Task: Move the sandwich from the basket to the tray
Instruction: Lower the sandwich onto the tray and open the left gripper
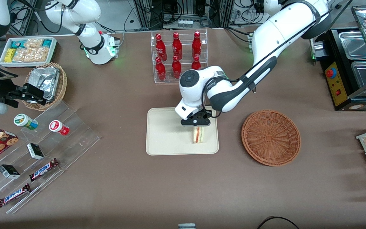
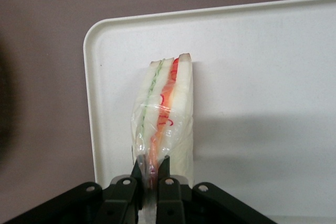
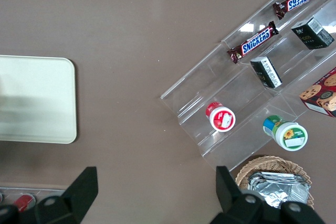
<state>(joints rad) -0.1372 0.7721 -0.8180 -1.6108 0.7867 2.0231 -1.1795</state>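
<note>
The sandwich [image 1: 198, 135] [image 2: 165, 114], a white-bread wedge in clear wrap with red and green filling lines, stands on edge on the cream tray [image 1: 167, 136] [image 2: 262, 66], near the tray's corner nearest the basket. My gripper [image 1: 197, 126] [image 2: 153, 174] is directly above it, shut on the sandwich's top edge, the wrap pinched between the two black fingers. The reddish-brown wicker basket [image 1: 271, 137] sits beside the tray toward the working arm's end of the table, with nothing in it.
A clear rack of red bottles [image 1: 178, 55] stands farther from the front camera than the tray. An acrylic stepped display [image 1: 40, 159] with snack bars and cups, a tan basket of foil packets [image 1: 48, 83] and a white snack bin [image 1: 27, 51] lie toward the parked arm's end.
</note>
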